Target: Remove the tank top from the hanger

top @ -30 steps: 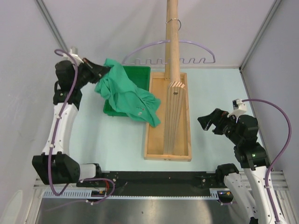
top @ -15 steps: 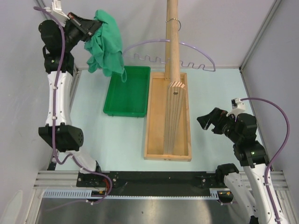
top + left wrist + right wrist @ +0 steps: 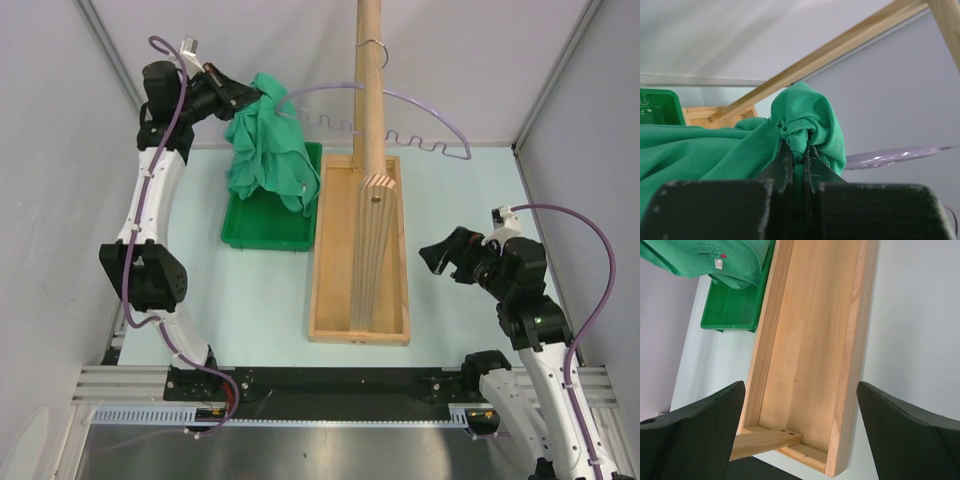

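The tank top (image 3: 268, 150) farther right, above tray (image 3: 262, 228).

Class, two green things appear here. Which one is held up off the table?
The teal-green tank top, bunched and pinched in the left gripper; the brighter green tray is rigid and sits flat on the table.

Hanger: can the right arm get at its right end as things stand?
Probably yes. The right gripper is open and empty, with nothing between it and the right end of the hanger; the pole and the tank top, held by the left gripper, sit further left.
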Robot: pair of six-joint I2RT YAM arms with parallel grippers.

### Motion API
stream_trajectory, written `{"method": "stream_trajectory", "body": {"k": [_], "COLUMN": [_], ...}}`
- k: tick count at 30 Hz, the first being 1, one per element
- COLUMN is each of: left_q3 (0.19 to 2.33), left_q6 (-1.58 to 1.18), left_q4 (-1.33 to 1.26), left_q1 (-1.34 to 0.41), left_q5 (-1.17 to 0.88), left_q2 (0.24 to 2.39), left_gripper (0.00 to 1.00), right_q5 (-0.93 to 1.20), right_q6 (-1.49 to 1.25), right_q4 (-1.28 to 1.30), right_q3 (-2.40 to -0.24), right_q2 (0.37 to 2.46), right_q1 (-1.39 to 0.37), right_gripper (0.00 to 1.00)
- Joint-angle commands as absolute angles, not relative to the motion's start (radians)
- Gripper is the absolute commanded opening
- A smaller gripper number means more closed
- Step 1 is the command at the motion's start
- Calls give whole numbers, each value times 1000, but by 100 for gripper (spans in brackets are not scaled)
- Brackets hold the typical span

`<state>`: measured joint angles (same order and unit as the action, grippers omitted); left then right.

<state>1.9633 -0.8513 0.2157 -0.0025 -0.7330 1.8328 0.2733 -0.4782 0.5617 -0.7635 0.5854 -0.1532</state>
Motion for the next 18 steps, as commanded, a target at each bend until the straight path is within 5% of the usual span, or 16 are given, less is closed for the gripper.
{"method": "stream_trajectory", "body": {"k": [1,18], "left_q3": [2006,2166], "left_q6": [-804,-773], "left_q4": [181,256], "left_q1": [-23,-97], "left_q5": [-750,-830], "left_q2": [1769,1718], "left_gripper": [0,0], "right_q5": [284,279], "right_q6": [-476,-466], "right_q4": [531,526], "right_q3": [-811,-792], "right_q2": [586,594], "right_q1": [-150,-150], "right_gripper": [100,100]}}
